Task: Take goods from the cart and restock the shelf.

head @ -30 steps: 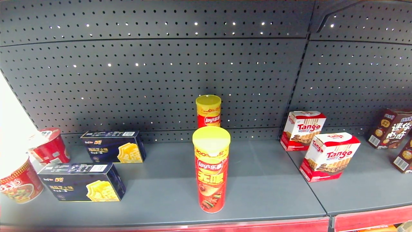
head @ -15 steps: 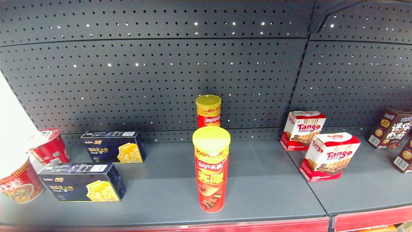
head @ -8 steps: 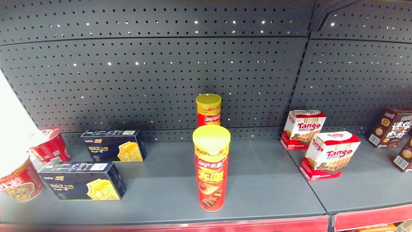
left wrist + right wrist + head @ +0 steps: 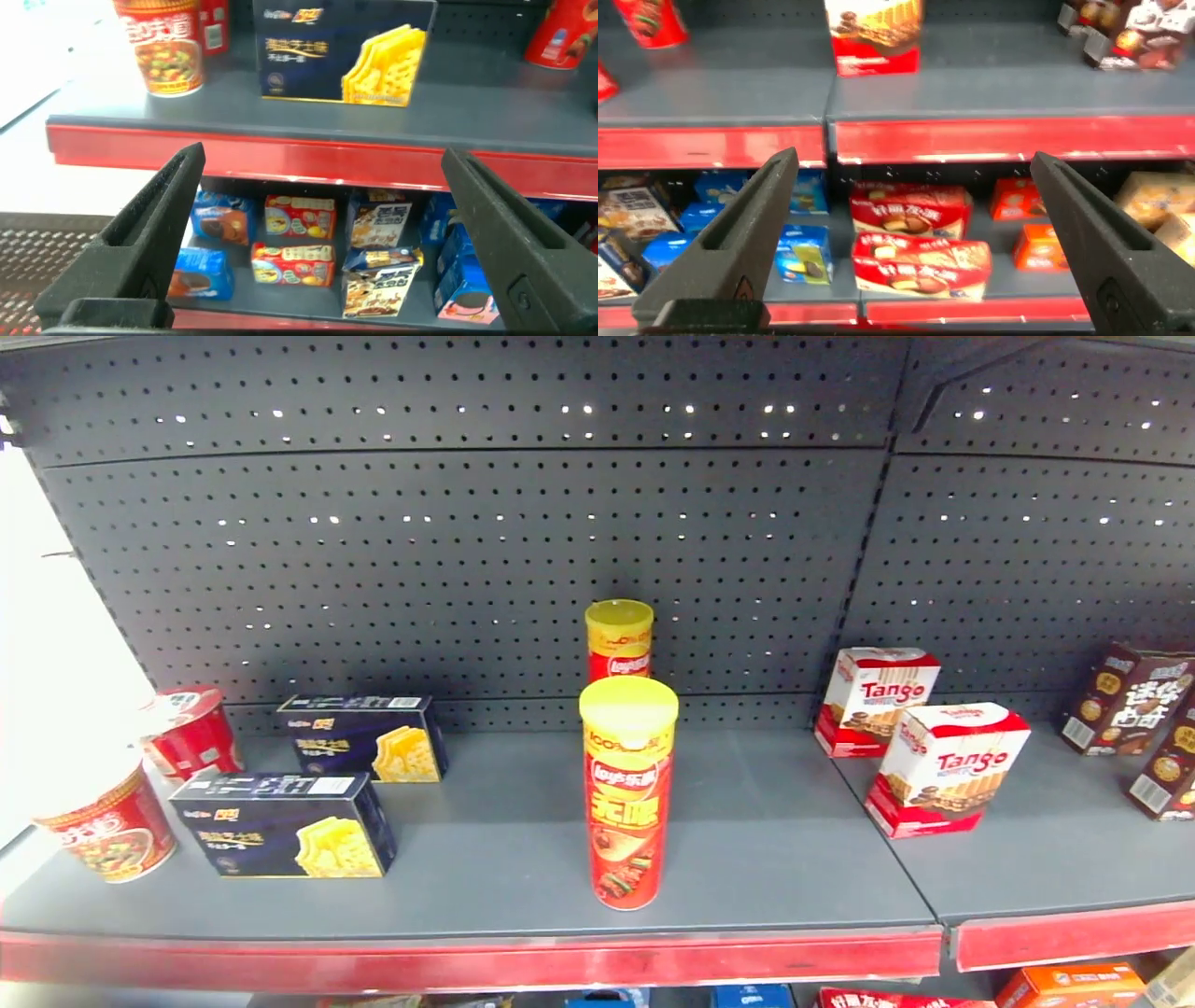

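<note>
Left gripper [image 4: 322, 157], right gripper [image 4: 912, 161] face shelf [image 4: 766, 840], fingers [image 4: 149, 233] spread

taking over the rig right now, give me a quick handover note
Left gripper: open, empty, low before the shelf, facing the front blue box.
Right gripper: open, empty, low before the shelf, facing the front wafer box.
Shelf: front chip can and rear chip can upright mid-shelf; noodle cup at the left end.
Done: these goods stand shelved.
Left: nothing in hand, so likely fetch the next item from the cart; bare shelf lies beside the cans.
</note>
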### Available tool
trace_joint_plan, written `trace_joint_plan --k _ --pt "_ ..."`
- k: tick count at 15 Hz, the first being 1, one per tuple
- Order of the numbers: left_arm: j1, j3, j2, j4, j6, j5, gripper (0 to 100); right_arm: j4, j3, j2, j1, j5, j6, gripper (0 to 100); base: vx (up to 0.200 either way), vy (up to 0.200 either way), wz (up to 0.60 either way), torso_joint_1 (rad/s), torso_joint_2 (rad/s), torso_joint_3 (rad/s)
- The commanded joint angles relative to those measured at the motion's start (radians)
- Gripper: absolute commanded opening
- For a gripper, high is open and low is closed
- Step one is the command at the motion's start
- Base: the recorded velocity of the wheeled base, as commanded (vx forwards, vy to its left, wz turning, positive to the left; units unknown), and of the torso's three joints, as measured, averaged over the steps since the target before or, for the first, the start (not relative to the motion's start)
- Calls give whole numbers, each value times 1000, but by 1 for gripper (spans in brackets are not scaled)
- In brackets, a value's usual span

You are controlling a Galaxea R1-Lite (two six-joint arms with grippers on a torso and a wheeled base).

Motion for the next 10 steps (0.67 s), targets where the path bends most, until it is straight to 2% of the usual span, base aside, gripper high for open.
trace_joint_plan --k 1,7,9,10 --pt "1 0 1 1 -1 1 100 1 0 2 -1 1 0 100 0 0 0 0 0 0" --pt "1 0 1 1 -1 1 100 1 0 2 -1 1 0 100 0 0 0 0 0 0" --pt "1 0 1 -1 -1 1 100 1 0 2 -1 1 0 100 0 0 -600 5 2 5" --pt "1 0 1 -1 -1 1 100 1 0 2 -1 1 0 100 0 0 0 0 0 0"
